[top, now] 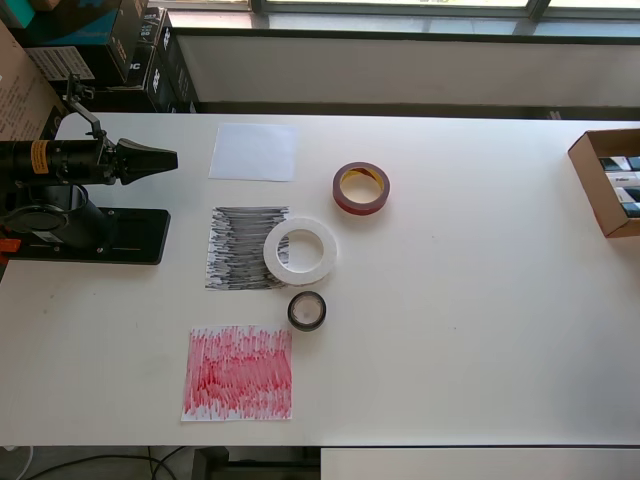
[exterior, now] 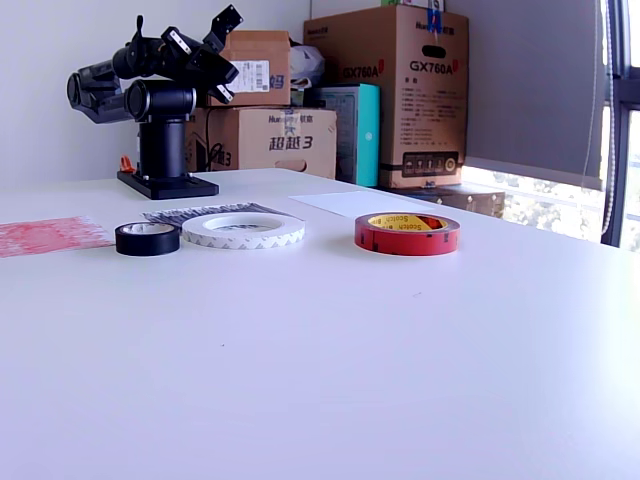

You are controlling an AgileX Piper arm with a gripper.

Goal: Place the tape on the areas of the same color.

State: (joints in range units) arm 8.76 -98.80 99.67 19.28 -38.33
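Glossy black tape roll (exterior: 147,238) beside flat, wide white ring (exterior: 243,229).

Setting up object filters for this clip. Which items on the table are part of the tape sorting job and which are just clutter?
Job:
- white tape ring
- dark red roll
- small black roll
- white sheet
- black scribbled sheet
- red scribbled sheet
- tool, parked clear of the tapes

Lying about:
- open cardboard box at the table edge
- stacked cartons behind the table

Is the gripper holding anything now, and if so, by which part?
Nothing is held. The gripper is folded back near its base, far from the three tape rolls, which lie on the table.
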